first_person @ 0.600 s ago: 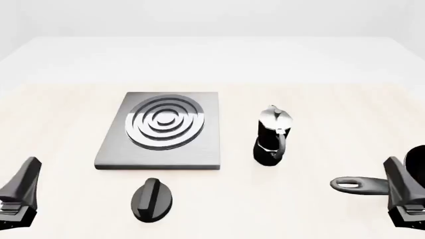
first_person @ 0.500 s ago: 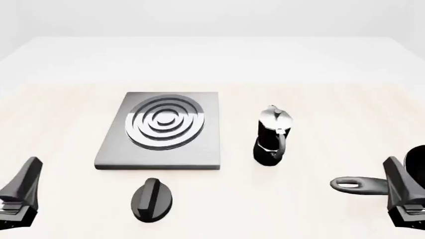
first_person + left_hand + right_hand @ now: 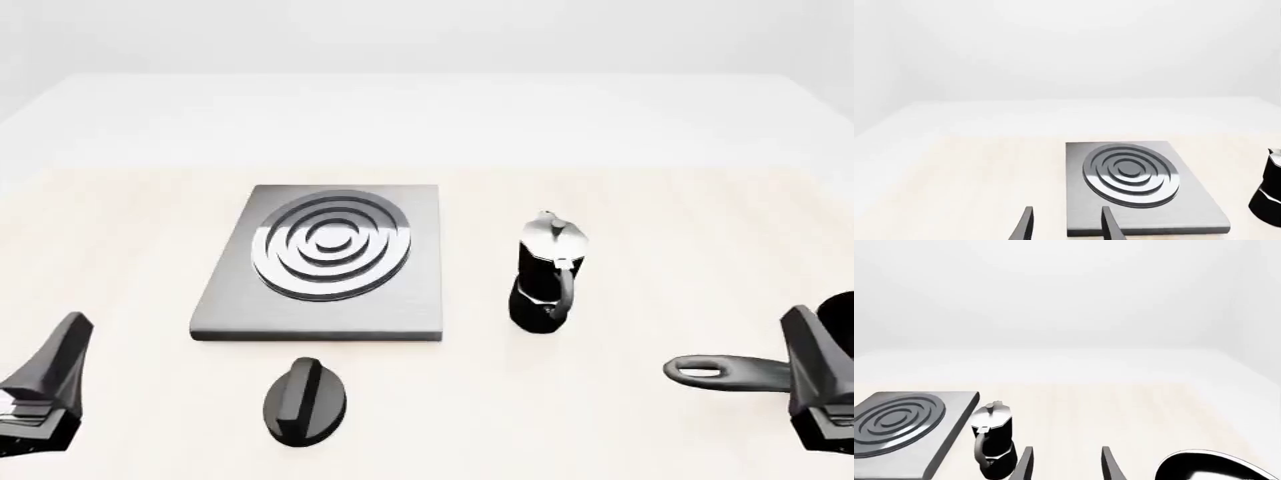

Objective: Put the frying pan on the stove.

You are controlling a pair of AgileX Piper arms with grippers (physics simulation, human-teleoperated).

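1. frying pan on desk, far right, by my right jaws, both empty and parted
2. stove left of centre, bare
3. left jaws parted, empty

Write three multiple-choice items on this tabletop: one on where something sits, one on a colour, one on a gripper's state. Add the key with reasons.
1. In the front view, where does the moka pot stand?
A. on the stove
B. right of the stove, on the table
C. inside the frying pan

2. What colour is the oval knob?
A. black
B. red
C. white

3. How is the right gripper?
A. shut on the pan handle
B. shut on the knob
C. open, holding nothing

Key: 1 B, the pot stands clear of the slab's right edge. 2 A, it renders glossy black. 3 C, the right wrist view shows a bare gap between its fingers.
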